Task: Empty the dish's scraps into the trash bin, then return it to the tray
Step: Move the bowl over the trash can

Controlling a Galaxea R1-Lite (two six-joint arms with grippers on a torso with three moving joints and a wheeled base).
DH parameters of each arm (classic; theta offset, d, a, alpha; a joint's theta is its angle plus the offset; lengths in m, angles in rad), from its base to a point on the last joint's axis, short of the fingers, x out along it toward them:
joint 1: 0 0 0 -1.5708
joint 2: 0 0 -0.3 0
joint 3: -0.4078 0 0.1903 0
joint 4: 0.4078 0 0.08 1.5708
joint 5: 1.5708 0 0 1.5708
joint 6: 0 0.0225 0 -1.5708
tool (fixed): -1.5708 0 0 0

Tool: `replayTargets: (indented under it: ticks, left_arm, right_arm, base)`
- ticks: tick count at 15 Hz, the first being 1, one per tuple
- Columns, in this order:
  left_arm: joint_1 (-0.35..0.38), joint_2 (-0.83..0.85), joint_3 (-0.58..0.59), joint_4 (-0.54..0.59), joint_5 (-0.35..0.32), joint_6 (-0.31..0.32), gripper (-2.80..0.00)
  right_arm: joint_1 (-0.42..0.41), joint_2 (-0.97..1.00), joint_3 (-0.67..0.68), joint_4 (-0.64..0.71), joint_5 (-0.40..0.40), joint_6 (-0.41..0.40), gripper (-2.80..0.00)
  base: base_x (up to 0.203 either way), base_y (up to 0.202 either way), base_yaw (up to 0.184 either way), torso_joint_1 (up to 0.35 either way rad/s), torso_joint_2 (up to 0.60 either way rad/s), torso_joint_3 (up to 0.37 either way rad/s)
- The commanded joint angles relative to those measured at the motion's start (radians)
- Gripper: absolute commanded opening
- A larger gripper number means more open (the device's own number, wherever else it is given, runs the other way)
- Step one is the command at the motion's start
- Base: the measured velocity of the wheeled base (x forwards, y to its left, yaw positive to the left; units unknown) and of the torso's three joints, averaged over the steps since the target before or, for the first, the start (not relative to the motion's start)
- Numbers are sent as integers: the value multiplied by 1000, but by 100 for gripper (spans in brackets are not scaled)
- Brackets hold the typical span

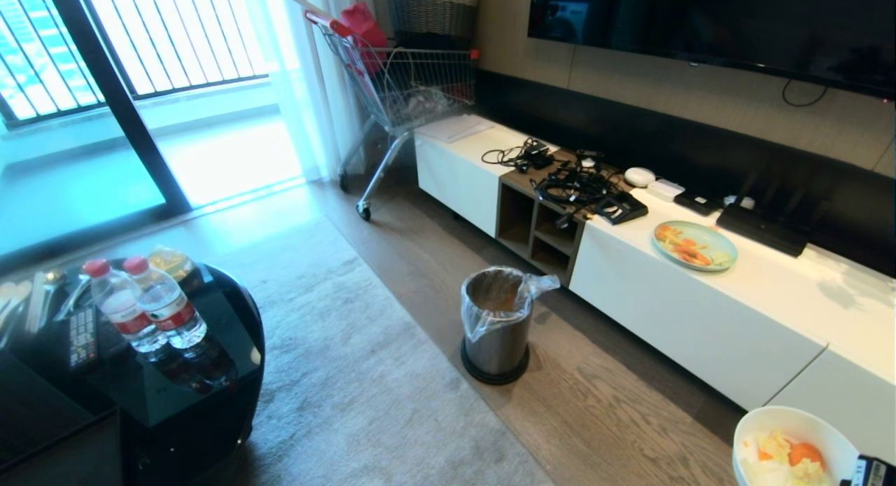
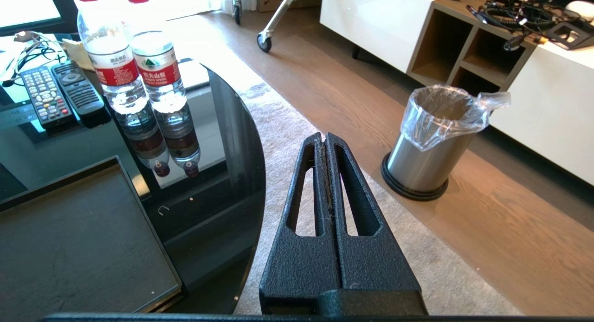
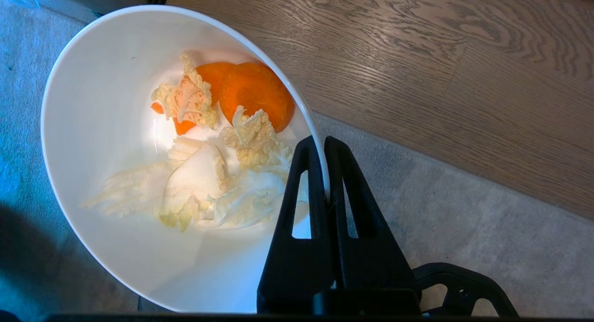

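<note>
At 5 o'clock of the head view, my right tool is clamped on the dish rim, scraps inside. Likely rigid, glazed, slippery: maintain rim grip. Bin stands near the view's centre. Left tool closed, empty.

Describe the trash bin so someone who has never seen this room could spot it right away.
Start at the long white TV cabinet along the wall and find its open wooden cubby section. On the wood floor just in front of that stands the trash bin. It is the only brushed-steel cylinder there, with a black base ring and a clear plastic liner bag bunched over its rim.
</note>
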Motion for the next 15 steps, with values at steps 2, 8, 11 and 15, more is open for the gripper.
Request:
replayTargets:
  ticks: [2,8,11,15]
  left_arm:
    - [0,0,0,0,0,-1,-280]
    - [0,0,0,0,0,-1,-280]
    - [0,0,0,0,0,-1,-280]
    - [0,0,0,0,0,-1,-280]
  right_arm:
    - [0,-1,0,0,-2,3,-280]
    - [0,-1,-3,-1,-3,2,-280]
    - [0,1,-19,-44,-2,0,-280]
    - [0,6,-121,-38,3,-5,-280]
  base:
    - [0,0,0,0,0,0]
    - [0,0,0,2,3,-147]
    - [0,0,0,3,1,-193]
    - [0,0,0,3,4,-196]
